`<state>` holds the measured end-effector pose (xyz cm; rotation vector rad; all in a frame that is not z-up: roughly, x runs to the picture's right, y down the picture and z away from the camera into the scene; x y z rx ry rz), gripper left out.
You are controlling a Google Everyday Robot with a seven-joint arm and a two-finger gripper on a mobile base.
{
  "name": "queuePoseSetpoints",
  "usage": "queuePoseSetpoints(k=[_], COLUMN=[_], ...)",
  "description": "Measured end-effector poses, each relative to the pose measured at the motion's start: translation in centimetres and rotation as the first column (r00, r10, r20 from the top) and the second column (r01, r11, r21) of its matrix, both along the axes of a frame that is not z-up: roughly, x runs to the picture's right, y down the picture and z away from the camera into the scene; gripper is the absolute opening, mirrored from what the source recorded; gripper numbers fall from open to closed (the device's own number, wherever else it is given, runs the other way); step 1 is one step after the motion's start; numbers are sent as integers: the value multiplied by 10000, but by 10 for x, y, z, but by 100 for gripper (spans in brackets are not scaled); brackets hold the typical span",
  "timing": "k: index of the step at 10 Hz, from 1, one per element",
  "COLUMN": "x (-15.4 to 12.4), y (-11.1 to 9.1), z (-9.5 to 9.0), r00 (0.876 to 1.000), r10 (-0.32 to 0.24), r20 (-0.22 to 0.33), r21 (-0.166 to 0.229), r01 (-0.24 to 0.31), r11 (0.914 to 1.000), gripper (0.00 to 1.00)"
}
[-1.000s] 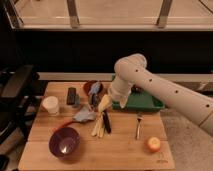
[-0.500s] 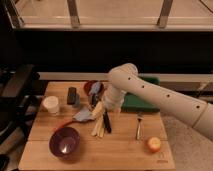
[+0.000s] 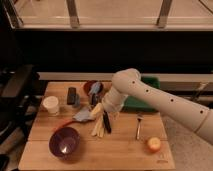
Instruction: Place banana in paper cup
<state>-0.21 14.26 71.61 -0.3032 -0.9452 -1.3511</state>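
Nearest the camera on the wooden table (image 3: 100, 155) sat the purple bowl (image 3: 65, 142) on the left and a round orange fruit (image 3: 154, 145) off to the right. A bit further in there was a fork (image 3: 139, 126), and then the banana (image 3: 96, 126), lying flat on the wood as pale strips with a black-handled knife (image 3: 106, 122) right beside it. So the fruit wasn't picked up yet.

The gripper (image 3: 107, 109) hung well above the banana's far end, jaws spread wide with nothing between them as far as I could make out. Looked to me like the reach-and-grab step, right before the pinch.

Further back on the left stood the paper cup (image 3: 51, 105), upright and well apart from the banana, with a blue thing (image 3: 82, 116) on the table in between. Behind all that were a red bowl (image 3: 92, 87) and a green tray (image 3: 147, 100).

My guess for the next move: drop a good way lower, close on the banana without dragging the knife along, lift, then carry it left over to the cup. The cup's narrow and the banana's long, so it'd probably need to go in end first
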Motion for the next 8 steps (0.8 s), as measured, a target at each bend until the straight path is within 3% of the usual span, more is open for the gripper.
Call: queuePoseSetpoints(k=[2, 5, 8], x=[-2, -11, -31], y=[1, 12, 26], z=[2, 11, 18], r00=[9999, 9914, 9887], r10=[170, 1281, 1448], r20=[-12, -279, -394], r21=[68, -222, -448], r01=[-170, -1287, -1465], r11=[9998, 9914, 9882], gripper=[75, 75, 75])
